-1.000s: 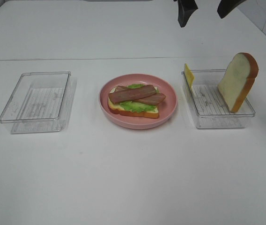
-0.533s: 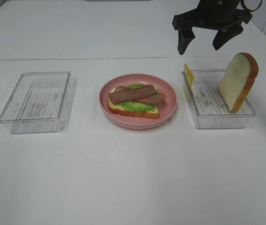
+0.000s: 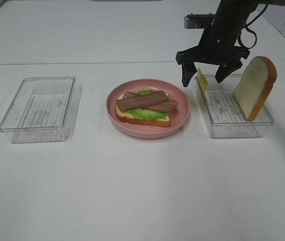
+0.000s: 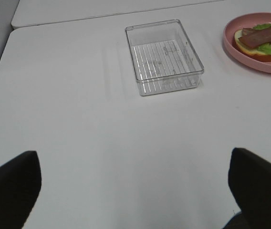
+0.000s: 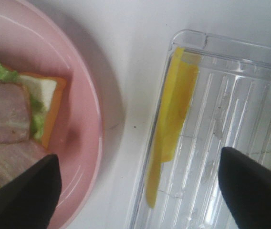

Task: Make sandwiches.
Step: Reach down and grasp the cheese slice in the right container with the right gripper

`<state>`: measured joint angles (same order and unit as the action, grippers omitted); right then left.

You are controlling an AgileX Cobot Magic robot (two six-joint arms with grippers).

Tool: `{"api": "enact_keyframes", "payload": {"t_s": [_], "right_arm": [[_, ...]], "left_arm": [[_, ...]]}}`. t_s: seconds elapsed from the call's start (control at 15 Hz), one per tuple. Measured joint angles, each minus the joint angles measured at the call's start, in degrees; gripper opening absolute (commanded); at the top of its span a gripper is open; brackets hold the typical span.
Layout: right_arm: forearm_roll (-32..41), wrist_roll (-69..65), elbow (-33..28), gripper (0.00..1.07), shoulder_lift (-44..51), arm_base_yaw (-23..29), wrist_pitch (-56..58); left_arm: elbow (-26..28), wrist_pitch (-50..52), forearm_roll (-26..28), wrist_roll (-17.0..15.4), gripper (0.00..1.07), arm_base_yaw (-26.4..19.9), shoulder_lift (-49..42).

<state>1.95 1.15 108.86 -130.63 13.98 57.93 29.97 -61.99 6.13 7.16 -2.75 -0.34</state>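
Observation:
The partly built sandwich (image 3: 145, 105) lies on a pink plate (image 3: 182, 113): a bread slice, green lettuce and two bacon strips (image 3: 142, 100). A yellow cheese square (image 3: 201, 80) leans on edge against the left wall of the right clear tray (image 3: 233, 131). A second bread slice (image 3: 255, 88) stands upright in that tray. My right gripper (image 3: 202, 74) hangs open just above the cheese (image 5: 171, 119), one finger on each side of it, apart from it. My left gripper (image 4: 134, 191) is open over bare table, holding nothing.
An empty clear tray (image 3: 39, 108) sits at the left of the table; the left wrist view shows that tray (image 4: 164, 55) ahead of the gripper. A table seam runs behind the trays and the plate.
My right gripper has come down from the top of the view and slightly left, ending over the cheese at the tray's left wall. Nothing else moved.

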Motion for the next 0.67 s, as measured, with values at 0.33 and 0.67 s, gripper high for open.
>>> {"api": "enact_keyframes", "payload": {"t_s": [0.33, 0.67], "right_arm": [[1.5, 1.0, 0.4, 0.78, -0.9, -0.7, -1.0], [1.7, 1.0, 0.4, 0.61, -2.8, -0.7, -1.0]], "left_arm": [[0.0, 0.0, 0.0, 0.0, 1.0, 0.0, 0.0], [0.0, 0.0, -0.1, 0.0, 1.0, 0.0, 0.0]]}}
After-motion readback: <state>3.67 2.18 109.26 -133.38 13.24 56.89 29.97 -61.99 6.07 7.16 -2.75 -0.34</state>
